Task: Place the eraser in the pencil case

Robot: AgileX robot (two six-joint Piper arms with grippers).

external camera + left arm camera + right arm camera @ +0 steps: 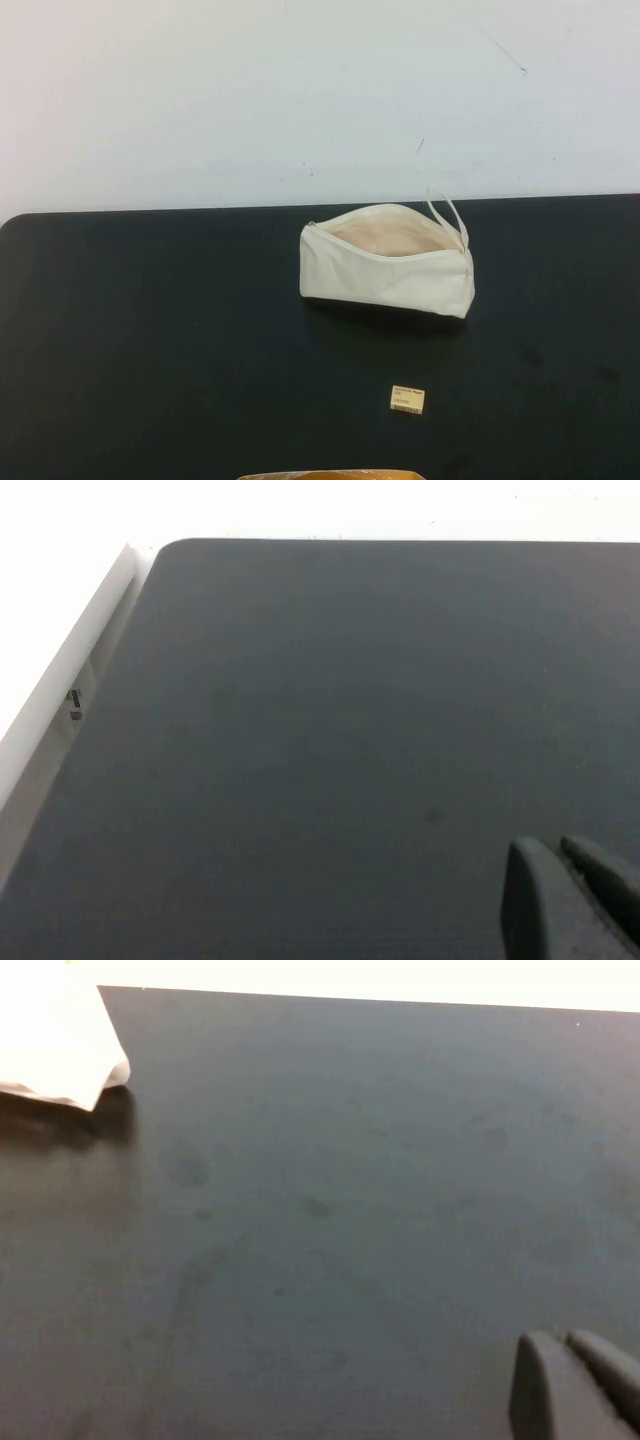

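High view: eraser (407, 399), tiny cream-yellow block, dark print and a barcode-like strip on top, lies flat on the black bench (150, 340) near the front edge, a bit right of middle. Case (386, 262), cream-white zip pouch, sits toward the back edge, right of middle, mouth unzipped and gaping, peach lining showing, thin loop strap sticking up at its right end. Eraser is in front of the case, well apart, not inside. No arm or claw shows in this view. A sliver of something yellow-brown (330, 474) pokes in at the front edge. Bare bench all round the eraser, wide open on the left half and at the right side.

Left wrist view: left claw (575, 900) shows only as two dark fingertips close side by side at the picture's corner, over bare bench near a rounded corner where the black top meets a white border (70, 680). They are pressed together. No eraser or case here.

Right wrist view: right claw (580, 1385) likewise two dark tips at the corner, over bare bench; closed. One white end of the case (60, 1050) shows well away from the claw, near the far edge. Eraser not seen.
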